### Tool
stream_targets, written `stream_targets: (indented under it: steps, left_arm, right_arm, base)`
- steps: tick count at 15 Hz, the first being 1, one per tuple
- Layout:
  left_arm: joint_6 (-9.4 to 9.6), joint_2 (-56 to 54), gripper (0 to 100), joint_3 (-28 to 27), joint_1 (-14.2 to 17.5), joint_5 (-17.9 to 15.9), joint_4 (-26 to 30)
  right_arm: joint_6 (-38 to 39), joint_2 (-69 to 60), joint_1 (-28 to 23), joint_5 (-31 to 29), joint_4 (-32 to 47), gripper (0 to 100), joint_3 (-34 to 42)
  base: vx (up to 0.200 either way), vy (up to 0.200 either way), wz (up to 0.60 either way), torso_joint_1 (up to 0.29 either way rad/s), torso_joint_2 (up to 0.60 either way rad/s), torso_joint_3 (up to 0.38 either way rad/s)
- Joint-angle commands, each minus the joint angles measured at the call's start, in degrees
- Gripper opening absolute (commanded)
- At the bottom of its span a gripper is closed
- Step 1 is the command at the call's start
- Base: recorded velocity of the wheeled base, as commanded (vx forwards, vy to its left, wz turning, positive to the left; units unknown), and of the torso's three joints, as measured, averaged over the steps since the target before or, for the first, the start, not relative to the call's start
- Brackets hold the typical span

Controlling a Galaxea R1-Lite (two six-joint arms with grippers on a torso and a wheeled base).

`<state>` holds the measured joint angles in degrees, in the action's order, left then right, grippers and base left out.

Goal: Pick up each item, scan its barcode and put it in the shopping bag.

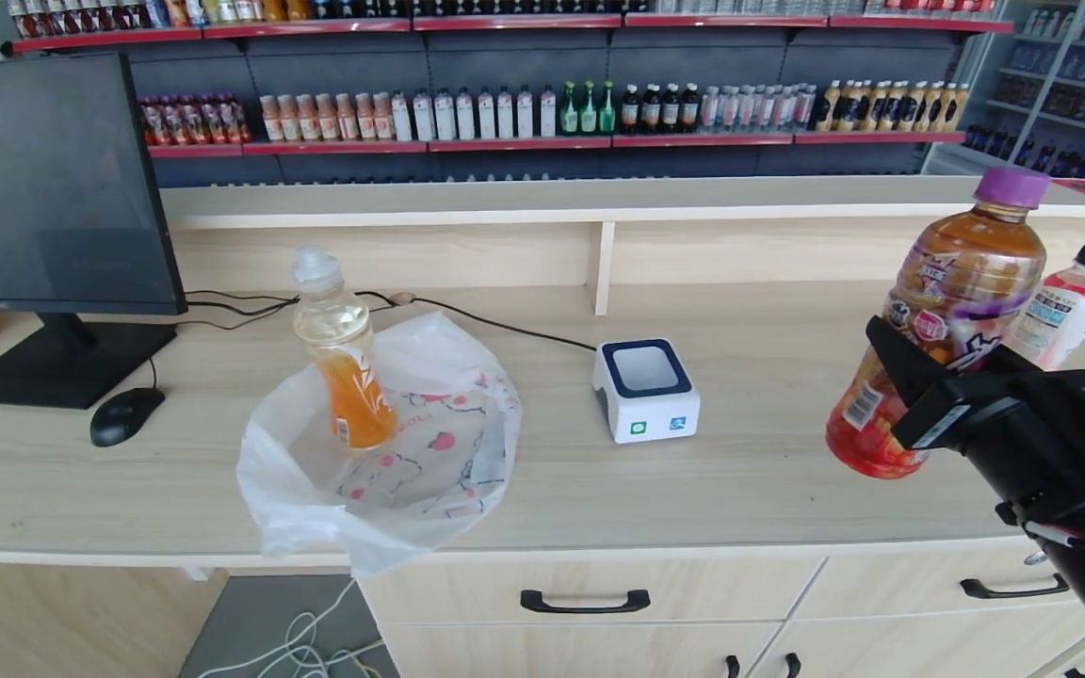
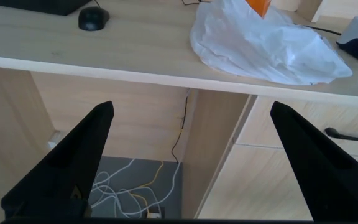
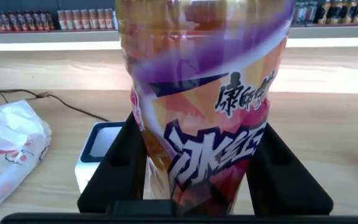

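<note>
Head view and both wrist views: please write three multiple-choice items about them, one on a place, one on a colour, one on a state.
1. Where does the orange bottle stand? A in the right gripper; B in the shopping bag; C in the left gripper.
2. What colour is the cap of the tea bottle held by the right gripper? A black; B white; C purple.
3. How is the left gripper? A open; B shut on the shopping bag; C shut on the orange bottle.
Answers: 1 B, the bag's folds surround its base. 2 C, the cap on top is purple. 3 A, its fingers stand wide apart, holding nothing.
</note>
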<state>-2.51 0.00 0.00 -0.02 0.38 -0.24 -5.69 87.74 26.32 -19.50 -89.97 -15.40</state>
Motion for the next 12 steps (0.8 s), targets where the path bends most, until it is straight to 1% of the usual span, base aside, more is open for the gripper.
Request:
stream_targets:
  steps: [1, 3, 7, 12]
  left_arm:
    - [0.4, 0.0, 100, 0.0, -0.1, 0.0, -0.2]
    - [0.84, 0.0, 100, 0.0, -0.1, 0.0, -0.2]
    - [0.67, 0.0, 100, 0.0, -0.1, 0.0, -0.2]
    - [0.67, 0.0, 100, 0.0, -0.1, 0.0, -0.2]
  right_arm:
    - [0.0, 0.0, 0.0, 0.0, 0.0, 0, 0.0]
    - [0.0, 0.0, 0.0, 0.0, 0.0, 0, 0.2]
    - [-0.1, 0.2, 0.0, 0.0, 0.0, 0, 0.0]
    - [-0.2, 0.2, 0.0, 0.0, 0.0, 0, 0.0]
  base:
    - [0.0, 0.2, 0.0, 0.007, 0.01, 0.002]
    - [0.0, 0.0, 0.0, 0.0, 0.0, 0.0]
    - [0.0, 0.0, 0.0, 0.0, 0.0, 0.0]
    - [0.0, 0.0, 0.6, -0.001, 0.0, 0.004]
